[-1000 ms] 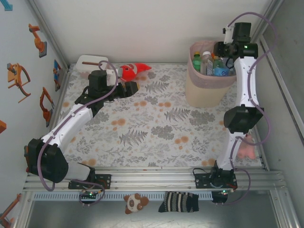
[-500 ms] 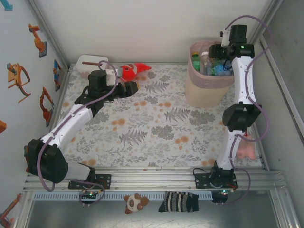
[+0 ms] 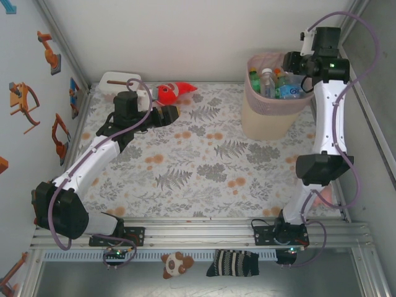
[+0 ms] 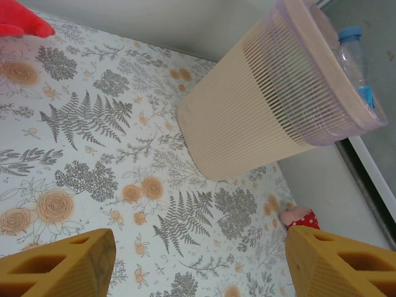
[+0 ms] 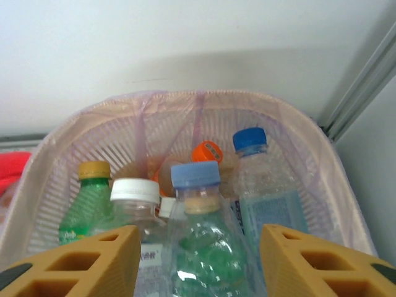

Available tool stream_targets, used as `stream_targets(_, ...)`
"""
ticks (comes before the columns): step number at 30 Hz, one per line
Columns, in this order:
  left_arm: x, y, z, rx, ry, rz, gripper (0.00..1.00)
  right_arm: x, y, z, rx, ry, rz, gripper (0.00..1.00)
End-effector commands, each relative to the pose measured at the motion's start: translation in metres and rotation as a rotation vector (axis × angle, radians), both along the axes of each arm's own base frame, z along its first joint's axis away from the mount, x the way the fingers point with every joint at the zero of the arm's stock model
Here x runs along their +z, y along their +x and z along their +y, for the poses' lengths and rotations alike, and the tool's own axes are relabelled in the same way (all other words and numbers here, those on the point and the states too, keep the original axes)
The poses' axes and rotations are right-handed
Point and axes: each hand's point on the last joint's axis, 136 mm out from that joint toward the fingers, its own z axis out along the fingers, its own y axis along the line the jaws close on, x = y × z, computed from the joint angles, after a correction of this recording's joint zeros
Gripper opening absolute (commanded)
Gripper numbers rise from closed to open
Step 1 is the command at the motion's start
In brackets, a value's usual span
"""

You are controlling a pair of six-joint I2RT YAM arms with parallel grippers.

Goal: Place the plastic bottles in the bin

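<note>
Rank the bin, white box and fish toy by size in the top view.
1. bin, clearly largest.
2-3. white box and fish toy look alike; the box is partly hidden, so I leave them unranked.

The left gripper (image 4: pixel 198 263) hangs above a flower-and-fern tablecloth (image 4: pixel 93 161), its two yellow-orange fingers (image 4: pixel 62 263) spread wide with nothing but printed cloth between them. Ahead of the tool and off to its right stands a beige slatted bin (image 4: pixel 247 124), a translucent pink liner (image 4: pixel 315 86) folded over its rim. A clear bottle (image 4: pixel 354 59) with a blue cap stands inside the bin against the far rim. Ahead and far to the tool's left, the tip of a red toy (image 4: pixel 18 21) lies on the cloth. Just beyond the right-hand finger sits a small pink-and-red object (image 4: pixel 301 218), too little of it showing to identify.
</note>
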Motion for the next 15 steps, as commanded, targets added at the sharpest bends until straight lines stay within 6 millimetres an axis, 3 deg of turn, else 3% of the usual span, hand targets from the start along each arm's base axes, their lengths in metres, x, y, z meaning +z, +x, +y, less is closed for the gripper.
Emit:
stream_targets(1,0.015,0.003,0.003,0.001,0.005,-0.048,0.72,-0.024,-0.008,0.002,-0.011,0.007,0.078,0.46)
stream_targets(11,0.013,0.005,0.001,0.000,-0.003,-0.040,0.72,-0.090,0.010,0.003,-0.004,0.016,0.194,0.39)
stream_targets(15,0.013,0.004,0.002,0.002,-0.002,-0.040,0.72,-0.099,0.012,0.005,-0.001,0.034,0.217,0.37)
